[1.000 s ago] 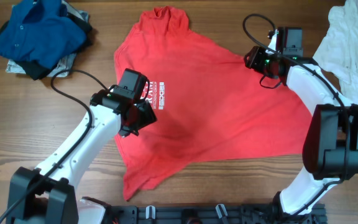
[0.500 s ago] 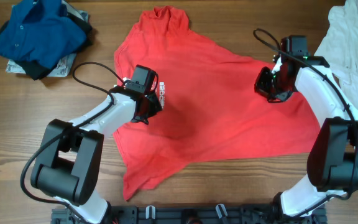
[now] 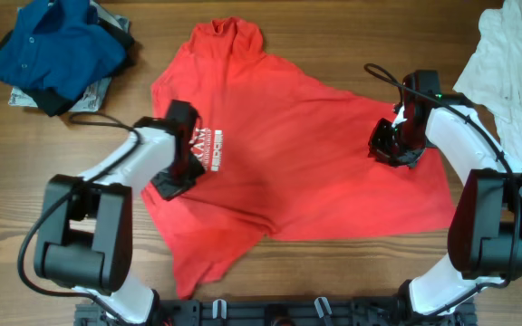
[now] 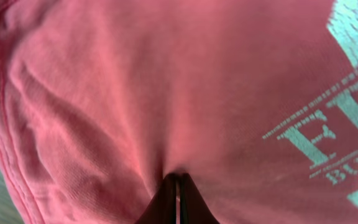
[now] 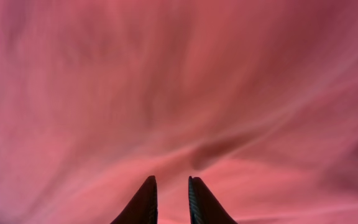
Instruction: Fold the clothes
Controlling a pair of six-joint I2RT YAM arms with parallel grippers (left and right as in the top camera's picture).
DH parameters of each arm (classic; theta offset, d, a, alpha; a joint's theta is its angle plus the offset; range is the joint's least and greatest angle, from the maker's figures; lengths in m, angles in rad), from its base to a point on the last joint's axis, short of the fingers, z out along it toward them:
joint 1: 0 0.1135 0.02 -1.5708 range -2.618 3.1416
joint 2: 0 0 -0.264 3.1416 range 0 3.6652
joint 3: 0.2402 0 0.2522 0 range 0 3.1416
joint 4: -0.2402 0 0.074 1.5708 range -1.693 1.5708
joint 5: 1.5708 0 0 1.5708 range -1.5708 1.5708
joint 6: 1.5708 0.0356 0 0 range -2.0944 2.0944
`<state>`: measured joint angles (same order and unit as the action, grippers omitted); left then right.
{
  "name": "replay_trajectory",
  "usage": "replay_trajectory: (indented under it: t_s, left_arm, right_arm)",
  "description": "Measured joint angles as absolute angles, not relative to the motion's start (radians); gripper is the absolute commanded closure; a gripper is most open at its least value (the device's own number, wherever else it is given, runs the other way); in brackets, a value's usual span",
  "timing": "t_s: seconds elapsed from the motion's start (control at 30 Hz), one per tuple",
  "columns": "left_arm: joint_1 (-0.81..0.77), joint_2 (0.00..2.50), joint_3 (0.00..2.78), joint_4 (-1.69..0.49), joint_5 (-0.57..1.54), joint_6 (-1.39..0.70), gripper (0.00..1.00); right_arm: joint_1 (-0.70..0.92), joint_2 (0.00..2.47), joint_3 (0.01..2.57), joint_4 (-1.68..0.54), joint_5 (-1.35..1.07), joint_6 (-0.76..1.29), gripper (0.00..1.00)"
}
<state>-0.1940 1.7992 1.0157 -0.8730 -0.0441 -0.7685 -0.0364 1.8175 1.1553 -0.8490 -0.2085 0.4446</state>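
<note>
Red T-shirt (image 3: 306, 172): spread crumpled across the middle of the table (image 3: 352, 281), with the collar toward the top centre of the overhead frame and one corner trailing toward the lower left.
White lettering (image 3: 211, 149): printed on the shirt left of centre, just right of the left gripper; it also shows at the right edge of the left wrist view.
Left gripper (image 4: 178, 186): the jaws are pressed together on a small pucker of the red T-shirt, with creases radiating from the pinch. In the overhead frame it sits on the shirt's left edge (image 3: 170, 181).
Right gripper (image 5: 169, 190): low over the shirt's right side (image 3: 390, 147), where red cloth fills its wrist view. The fingertips show a narrow slit, and whether cloth is caught in it cannot be told.
Blue collared shirt (image 3: 53, 50): heaped at the upper left on darker garments (image 3: 57, 100), well apart from the red shirt.
White garment (image 3: 510, 68): lies at the upper right edge, beside the right arm.
Obstructions: both arms cross the shirt's side edges and hide the cloth beneath them.
</note>
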Motion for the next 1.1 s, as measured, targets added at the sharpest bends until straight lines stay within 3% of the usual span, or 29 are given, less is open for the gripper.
replay_trajectory:
  t_s: [0.1,0.23,0.3,0.33,0.37,0.4,0.43,0.5,0.63,0.7,0.73,1.1]
  left_arm:
    - [-0.098,1.8,1.013,-0.901,-0.048,-0.773,0.96]
    - [0.031,1.803,1.007,-0.956,-0.056,-0.818,0.96]
    - [0.08,1.805,1.004,-0.97,-0.056,-0.834,0.96]
    - [0.104,1.806,1.003,-0.977,-0.056,-0.841,0.96]
    - [0.125,1.806,1.002,-0.981,-0.056,-0.845,0.96]
    - [0.138,1.807,1.002,-0.982,-0.056,-0.847,0.96]
    - [0.146,1.807,1.002,-0.983,-0.056,-0.849,0.96]
    - [0.155,1.807,1.001,-0.991,-0.06,-0.852,0.96]
    - [0.159,1.81,0.999,-1.01,-0.056,-0.83,0.84]
    - [0.166,1.81,0.999,-1.011,-0.023,-0.771,0.25]
    - [0.166,1.809,0.999,-1.018,-0.014,-0.737,0.19]
    - [0.17,1.797,0.999,-0.991,0.078,-0.666,0.17]
  right_arm:
    - [-0.036,1.818,1.142,-0.847,-0.208,0.445,0.81]
    - [-0.036,1.818,1.135,-0.826,-0.209,0.471,0.88]
    - [-0.036,1.818,1.136,-0.798,-0.209,0.478,0.83]
    - [-0.035,1.818,1.137,-0.796,-0.211,0.478,0.73]
    - [-0.036,1.818,1.15,-0.798,-0.223,0.471,0.43]
    - [-0.036,1.817,1.176,-0.802,-0.23,0.467,0.27]
    - [-0.039,1.817,1.211,-0.804,-0.236,0.459,0.21]
    - [-0.069,1.813,1.338,-0.787,-0.244,0.432,0.2]
    - [-0.192,1.79,1.415,-0.762,-0.246,0.413,0.23]
    - [-0.253,1.79,1.414,-0.766,-0.246,0.377,0.24]
    - [-0.259,1.802,1.415,-0.771,-0.247,0.356,0.25]
    - [-0.258,2.011,1.414,-0.785,-0.338,0.257,0.34]
